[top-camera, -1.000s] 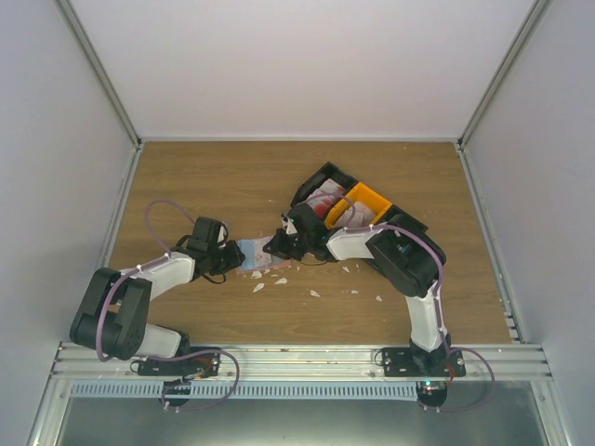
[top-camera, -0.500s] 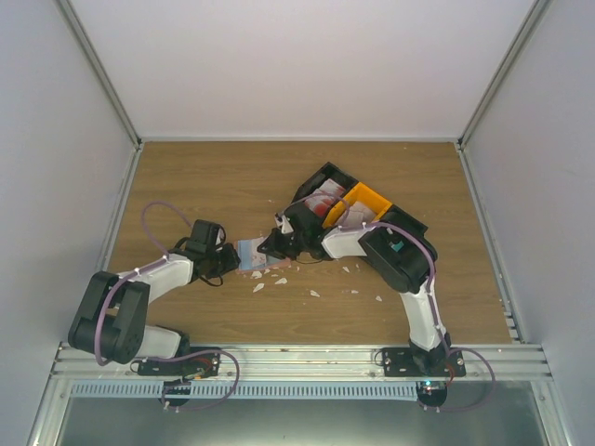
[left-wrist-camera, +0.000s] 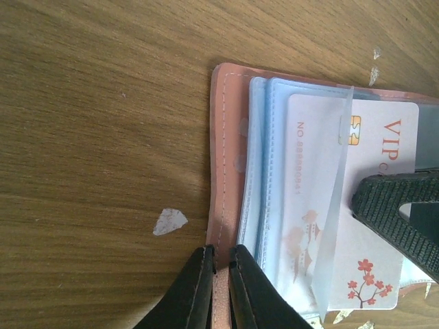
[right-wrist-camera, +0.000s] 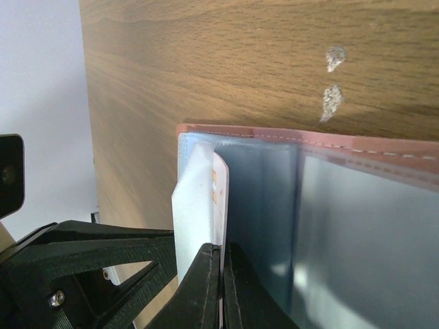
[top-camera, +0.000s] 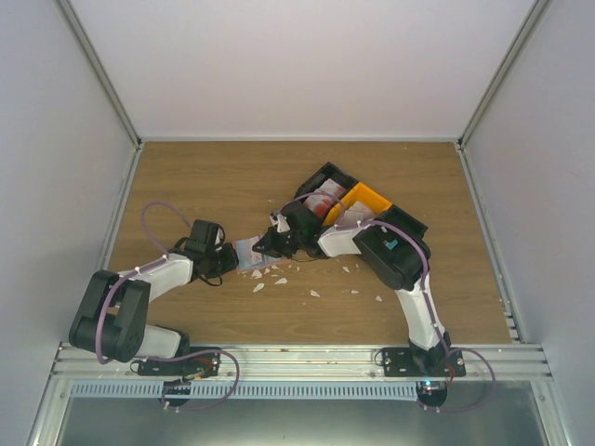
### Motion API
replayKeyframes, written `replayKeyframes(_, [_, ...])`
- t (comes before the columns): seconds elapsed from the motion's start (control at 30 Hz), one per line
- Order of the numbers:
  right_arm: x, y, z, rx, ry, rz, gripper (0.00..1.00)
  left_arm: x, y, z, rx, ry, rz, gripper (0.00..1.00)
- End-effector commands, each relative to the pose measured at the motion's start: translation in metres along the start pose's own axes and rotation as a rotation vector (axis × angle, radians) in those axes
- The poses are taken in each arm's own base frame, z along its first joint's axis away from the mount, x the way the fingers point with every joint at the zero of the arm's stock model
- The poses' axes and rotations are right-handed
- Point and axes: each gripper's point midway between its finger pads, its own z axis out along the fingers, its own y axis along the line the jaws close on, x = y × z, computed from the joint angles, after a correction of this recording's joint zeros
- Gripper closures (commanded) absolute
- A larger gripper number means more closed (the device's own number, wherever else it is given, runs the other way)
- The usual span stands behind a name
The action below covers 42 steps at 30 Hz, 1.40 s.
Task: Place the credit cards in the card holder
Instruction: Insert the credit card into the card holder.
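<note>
The salmon-pink card holder (left-wrist-camera: 223, 137) lies open on the table, its light blue pockets (left-wrist-camera: 267, 171) facing up. My left gripper (left-wrist-camera: 221, 252) is shut on the edge of its pink cover. A pale whitish-pink credit card (left-wrist-camera: 374, 226) marked VIP sits partly under a clear pocket flap. My right gripper (right-wrist-camera: 223, 248) is shut on that card's (right-wrist-camera: 199, 199) edge, held upright against the blue pockets (right-wrist-camera: 329, 226). From above, the card holder (top-camera: 247, 253) lies between the left gripper (top-camera: 231, 257) and the right gripper (top-camera: 264, 247). More credit cards (top-camera: 325, 198), red-and-white, lie in the black bin.
A black bin (top-camera: 321, 177) and an orange bin (top-camera: 369, 199) stand right behind the right arm. Small white torn scraps (top-camera: 279, 280) litter the wood just in front of the holder, and one scrap (left-wrist-camera: 169, 221) lies beside my left fingers.
My right arm has moved slightly left, keeping hold of the card at the holder. The left gripper has stayed at the holder's edge.
</note>
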Motion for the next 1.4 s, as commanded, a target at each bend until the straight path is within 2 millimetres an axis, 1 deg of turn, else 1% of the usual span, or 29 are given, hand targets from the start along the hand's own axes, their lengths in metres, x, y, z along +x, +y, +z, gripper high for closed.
replayKeyframes(0.0, [0.042,-0.046,0.017,0.127,0.118,0.047,0.99,0.011,0.004,0.009,0.01,0.032,0.011,0.88])
replayKeyframes(0.17, [0.043,-0.044,0.016,0.129,0.123,0.021,0.99,0.01,0.002,0.008,0.019,0.03,0.017,0.89])
replayKeyframes(0.43, [0.05,-0.045,0.02,0.117,0.172,0.0,0.99,0.011,-0.007,0.009,0.062,0.043,0.031,0.89])
replayKeyframes(0.57, [0.048,-0.043,0.023,0.12,0.173,-0.007,0.99,0.014,-0.013,0.01,0.101,0.062,0.032,0.89])
replayKeyframes(0.73, [0.042,-0.04,0.018,0.144,0.145,-0.016,0.99,0.012,-0.013,0.008,0.095,0.052,0.031,0.89])
replayKeyframes(0.8, [0.037,-0.036,0.014,0.153,0.122,-0.029,0.95,0.011,-0.011,0.007,0.084,0.046,0.03,0.89])
replayKeyframes(0.87, [0.033,-0.031,0.009,0.164,0.102,-0.043,0.87,0.01,-0.011,0.005,0.08,0.04,0.031,0.89])
replayKeyframes(0.97, [0.025,-0.02,0.0,0.173,0.069,-0.084,0.69,0.007,-0.013,0.002,0.082,0.03,0.033,0.88])
replayKeyframes(1.03, [0.02,-0.012,-0.006,0.178,0.048,-0.113,0.61,0.005,-0.015,-0.001,0.084,0.024,0.034,0.88])
replayKeyframes(1.17, [0.013,-0.007,-0.018,0.23,0.011,-0.153,0.55,-0.002,-0.019,-0.008,0.085,0.001,0.04,0.88])
replayKeyframes(1.23, [0.008,-0.008,-0.024,0.28,-0.007,-0.192,0.53,-0.006,-0.021,-0.012,0.082,-0.015,0.039,0.88])
replayKeyframes(1.37, [0.003,-0.006,-0.032,0.355,-0.032,-0.262,0.47,-0.012,-0.024,-0.019,0.089,-0.041,0.032,0.84])
